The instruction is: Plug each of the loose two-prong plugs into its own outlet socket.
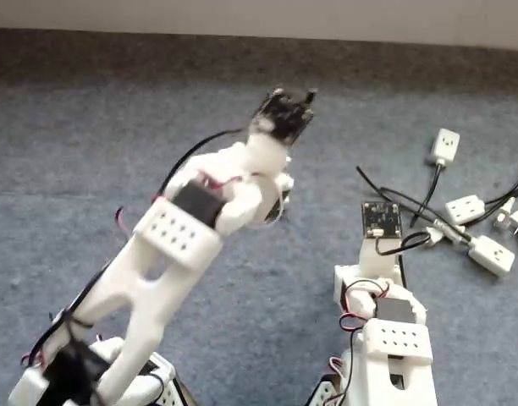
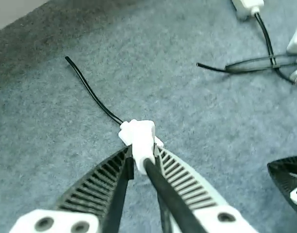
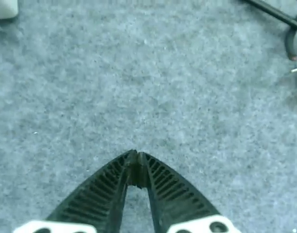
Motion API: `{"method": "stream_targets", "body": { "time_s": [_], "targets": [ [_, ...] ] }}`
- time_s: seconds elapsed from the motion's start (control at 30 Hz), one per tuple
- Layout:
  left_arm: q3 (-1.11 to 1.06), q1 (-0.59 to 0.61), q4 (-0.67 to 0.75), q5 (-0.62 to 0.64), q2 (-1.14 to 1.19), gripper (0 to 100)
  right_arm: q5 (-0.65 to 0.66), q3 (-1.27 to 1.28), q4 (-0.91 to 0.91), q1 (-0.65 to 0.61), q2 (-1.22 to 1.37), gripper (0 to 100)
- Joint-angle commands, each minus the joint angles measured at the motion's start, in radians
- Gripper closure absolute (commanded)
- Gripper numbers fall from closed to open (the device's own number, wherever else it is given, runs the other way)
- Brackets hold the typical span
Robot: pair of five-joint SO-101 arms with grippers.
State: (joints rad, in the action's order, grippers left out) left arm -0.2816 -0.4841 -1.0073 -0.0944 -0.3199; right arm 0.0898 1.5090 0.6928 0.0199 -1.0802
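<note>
- Between the ribbed fingers of my left gripper, pinched narrow, sits a white two-prong plug. I hold it above the carpet, ready to carry to a socket. Its prongs, I think, face away.
- Its black cord trails back toward the camera.
- My right gripper hangs closed and empty, low over the carpet.
- The outlet sockets lie far right.
</note>
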Motion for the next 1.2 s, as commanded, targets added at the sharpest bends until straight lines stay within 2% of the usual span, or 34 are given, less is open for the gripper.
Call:
{"method": "stream_targets", "body": {
  "time_s": [0.0,0.17,0.27,0.4,0.5,0.63,0.87,1.07,1.17],
  "targets": [
    [0.374,0.002,-0.181,-0.132,0.196,99,0.014,-0.004,0.005,0.008,-0.001,99.1],
    [0.611,0.005,-0.305,-0.407,0.453,99,0.017,-0.001,0.005,-0.035,-0.001,99.1],
    [0.704,0.005,-0.370,-0.531,0.572,99,0.017,-0.001,0.004,-0.033,-0.001,99.1],
    [0.756,0.004,-0.453,-0.686,0.662,99,0.009,-0.002,0.004,-0.008,-0.001,99.1],
    [0.757,0.007,-0.463,-0.772,0.690,99,-0.002,-0.002,-0.015,0.044,-0.001,99.1],
    [0.757,0.013,-0.471,-0.821,0.720,99,-0.040,-0.008,-0.016,0.090,-0.001,99.1],
    [0.759,0.042,-0.453,-0.825,0.803,99,-0.075,-0.012,-0.016,0.153,-0.001,99.1],
    [0.757,0.056,-0.405,-0.812,0.839,99,-0.075,-0.012,-0.016,0.150,-0.001,99.1],
    [0.757,0.058,-0.367,-0.752,0.839,99,-0.075,-0.012,-0.016,0.150,-0.001,99.1]
  ]
}}
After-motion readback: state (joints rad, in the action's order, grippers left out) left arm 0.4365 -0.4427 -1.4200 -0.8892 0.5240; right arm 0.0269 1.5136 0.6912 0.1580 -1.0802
